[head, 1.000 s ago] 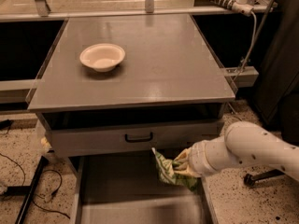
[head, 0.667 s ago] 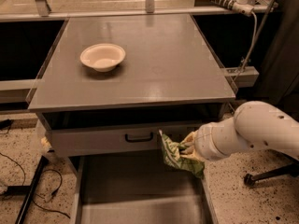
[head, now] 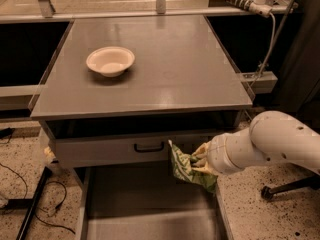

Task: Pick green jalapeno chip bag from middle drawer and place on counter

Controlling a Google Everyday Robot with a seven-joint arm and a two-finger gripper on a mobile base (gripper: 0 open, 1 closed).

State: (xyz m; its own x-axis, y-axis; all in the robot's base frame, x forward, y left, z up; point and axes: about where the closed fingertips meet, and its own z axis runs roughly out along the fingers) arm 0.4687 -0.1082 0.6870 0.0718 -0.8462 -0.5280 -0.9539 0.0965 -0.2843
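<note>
The green jalapeno chip bag (head: pixel 186 168) is a wrinkly green foil bag with pale lettering. It hangs in my gripper (head: pixel 200 160), which is shut on it. The white arm reaches in from the right. The bag is held above the right side of the open middle drawer (head: pixel 145 209), in front of the upper grey drawer with a black bar handle (head: pixel 149 147). It is just below the front edge of the grey counter (head: pixel 165 69).
A white bowl (head: pixel 110 60) stands on the counter's left part. A grey rail with a cable and a ribbed hose (head: pixel 250 4) runs at the back right. Cables lie on the speckled floor at the left (head: pixel 30 204). A chair base (head: pixel 287 189) is at the right.
My gripper has lifted the green bag up out of the middle drawer and a little to the right, toward the counter's front edge. The bowl has not moved.
</note>
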